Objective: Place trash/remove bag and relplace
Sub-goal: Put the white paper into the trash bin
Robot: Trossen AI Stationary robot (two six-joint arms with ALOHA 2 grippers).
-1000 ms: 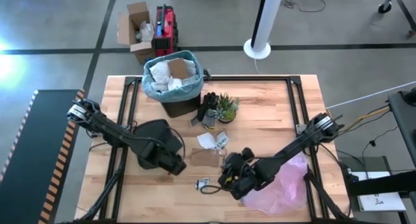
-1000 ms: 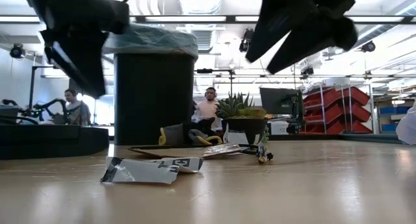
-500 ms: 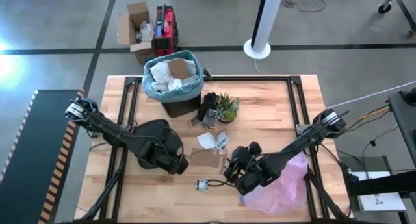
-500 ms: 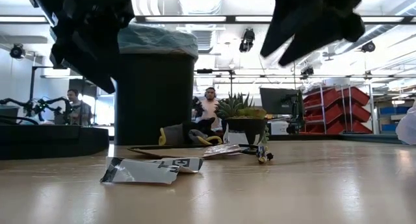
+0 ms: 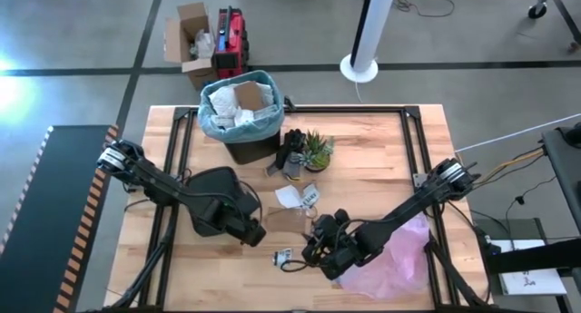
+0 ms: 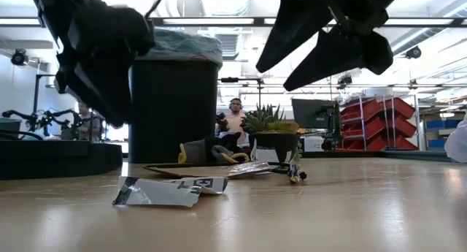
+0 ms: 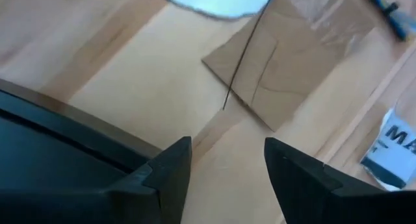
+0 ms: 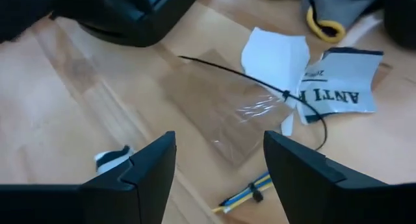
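High view: left gripper (image 5: pixel 252 233) hovers over the front-middle of the table (image 5: pixel 381 159), fingers apart, nothing between them; left wrist view shows its fingers (image 7: pixel 170 175) above bare wood just short of a flat brown cardboard piece (image 7: pixel 286 68). Right gripper (image 5: pixel 313 249) sits near it, also parted and empty, over the same litter: the cardboard piece, a white paper scrap (image 8: pixel 276 58), a printed white wrapper (image 8: pixel 341 87), a thin black tie (image 8: pixel 260 81) lying across them, and a small blue-yellow twist (image 8: pixel 250 191) beside. Another crumpled wrapper (image 6: pixel 171 191) lies alone closer to the front edge. Blue-teal bag (image 5: pixel 213 122) lines the black bin (image 5: pixel 252 148) at the table's back-left, already holding white and brown paper. Potted plant (image 5: pixel 318 150) stands just beside the bin; pink bag (image 5: pixel 395 259) lies under the right arm.
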